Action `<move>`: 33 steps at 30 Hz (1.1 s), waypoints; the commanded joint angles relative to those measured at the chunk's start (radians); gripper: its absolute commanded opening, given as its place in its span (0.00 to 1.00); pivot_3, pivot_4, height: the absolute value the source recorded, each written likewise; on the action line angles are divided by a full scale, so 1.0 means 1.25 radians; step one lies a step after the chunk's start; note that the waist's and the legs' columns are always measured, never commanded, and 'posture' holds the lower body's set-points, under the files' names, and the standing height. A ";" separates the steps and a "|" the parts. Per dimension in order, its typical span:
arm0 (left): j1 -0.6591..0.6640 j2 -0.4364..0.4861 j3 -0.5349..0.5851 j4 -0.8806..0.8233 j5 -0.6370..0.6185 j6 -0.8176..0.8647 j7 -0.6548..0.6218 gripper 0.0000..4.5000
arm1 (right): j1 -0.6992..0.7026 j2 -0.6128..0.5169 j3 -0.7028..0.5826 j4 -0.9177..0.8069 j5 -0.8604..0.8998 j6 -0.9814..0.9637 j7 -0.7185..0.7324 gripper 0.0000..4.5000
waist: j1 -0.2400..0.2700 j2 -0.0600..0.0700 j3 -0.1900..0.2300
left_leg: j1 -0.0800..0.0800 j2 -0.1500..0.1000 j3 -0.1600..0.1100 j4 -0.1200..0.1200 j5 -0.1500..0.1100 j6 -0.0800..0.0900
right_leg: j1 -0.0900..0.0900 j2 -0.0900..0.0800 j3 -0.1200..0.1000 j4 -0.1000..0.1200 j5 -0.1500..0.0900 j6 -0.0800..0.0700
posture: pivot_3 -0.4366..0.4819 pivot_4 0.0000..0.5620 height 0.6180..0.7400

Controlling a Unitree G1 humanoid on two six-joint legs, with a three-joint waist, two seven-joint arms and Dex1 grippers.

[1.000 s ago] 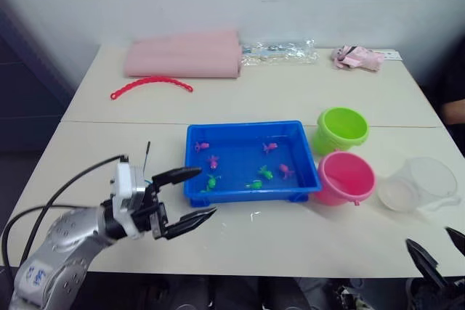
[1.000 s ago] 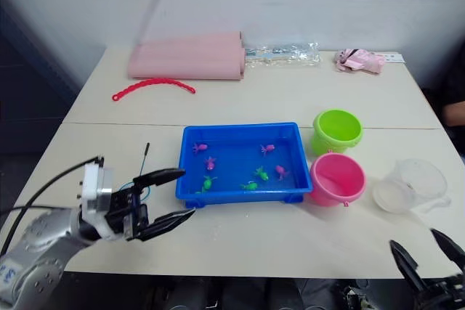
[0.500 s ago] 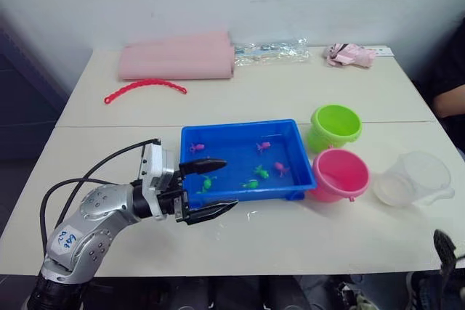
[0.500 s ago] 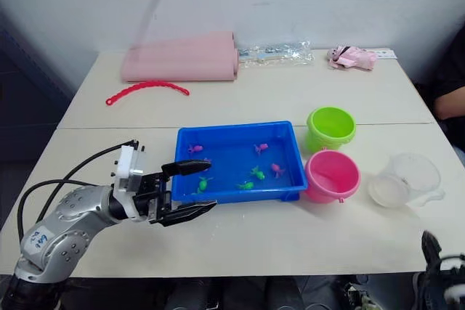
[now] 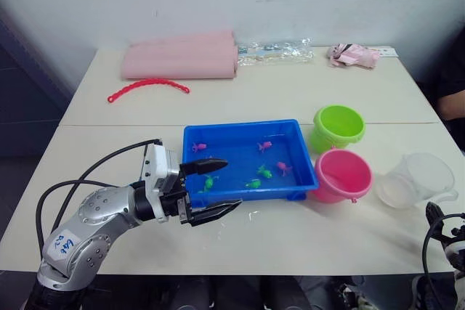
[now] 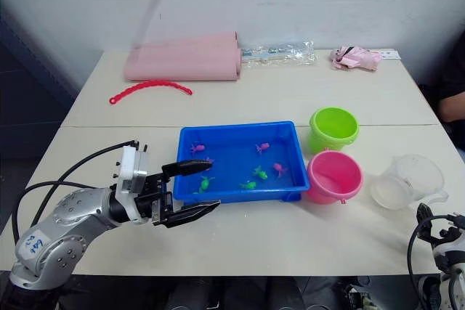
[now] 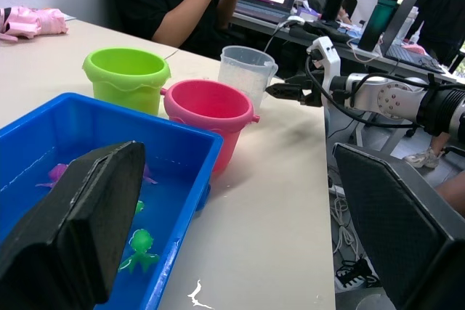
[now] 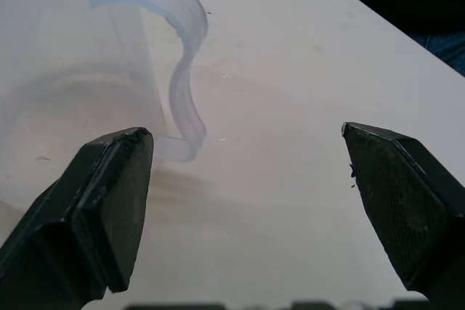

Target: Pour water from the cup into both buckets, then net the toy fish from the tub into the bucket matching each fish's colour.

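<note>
— Right tool (image 8: 243,201) sits spread wide, empty, just short of the cup (image 5: 418,181). The clear handle (image 8: 178,70) is in front of its near finger, not yet between the two.

— And the cup stands near the counter (image 5: 290,92) edge on the right, beside the pink bucket (image 5: 342,176), with the green bucket (image 5: 340,127) just behind that. What worries you?

— See-through plastic, thin handle. If the tool closes off-centre it may pinch the lip or nudge the cup, and any water inside slops out. I can't tell how full it is.

— Left tool (image 5: 211,190)?

— Also wide apart and holding nothing, hovering at the near left corner of the blue tub (image 5: 251,192), one finger over the rim. Drop lower and it could knock the tub and splash the little pink and green fish (image 5: 261,172).

— A person sits past the right end of the counter, too.

— True; a wide pour swing heads that way.
</note>
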 commanded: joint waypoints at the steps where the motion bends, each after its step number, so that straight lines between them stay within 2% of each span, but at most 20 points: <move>1: 0.001 0.004 0.016 -0.039 -0.007 -0.003 0.006 1.00 | -0.024 -0.013 -0.023 0.026 -0.006 -0.031 -0.014 0.99 | 0.000 0.000 0.000 | 0.000 0.000 0.000 0.000 0.000 0.000 | 0.000 0.000 0.000 0.000 0.000 0.000 | 0.48 0.27 1.00; 29: -0.031 -0.009 0.000 -0.028 0.014 -0.012 0.029 1.00 | -0.196 -0.011 -0.020 0.179 0.006 -0.113 -0.012 0.99 | -0.002 0.000 0.000 | 0.000 0.001 0.006 0.000 0.000 0.000 | -0.005 0.001 0.006 0.002 0.000 0.000 | 0.48 0.27 1.00; 31: -0.033 -0.012 -0.002 -0.025 0.018 -0.015 0.028 1.00 | -0.206 -0.015 -0.011 0.189 0.004 -0.112 0.002 0.87 | -0.002 0.000 0.000 | 0.000 0.001 0.007 0.000 0.000 0.000 | -0.005 0.001 0.007 0.002 0.000 0.001 | 0.48 0.27 1.00; 32: -0.034 -0.013 -0.003 -0.024 0.020 -0.017 0.028 1.00 | -0.209 -0.016 -0.008 0.193 0.003 -0.113 0.008 0.78 | -0.002 0.000 0.000 | 0.000 0.001 0.008 0.000 0.000 0.000 | -0.005 0.001 0.008 0.002 0.001 0.001 | 0.48 0.27 1.00; 33: -0.035 -0.014 -0.004 -0.023 0.023 -0.018 0.028 1.00 | -0.211 -0.017 -0.005 0.194 0.000 -0.115 0.013 0.65 | -0.002 0.000 0.000 | 0.000 0.001 0.008 0.000 0.000 0.000 | -0.006 0.001 0.008 0.002 0.001 0.001 | 0.48 0.27 1.00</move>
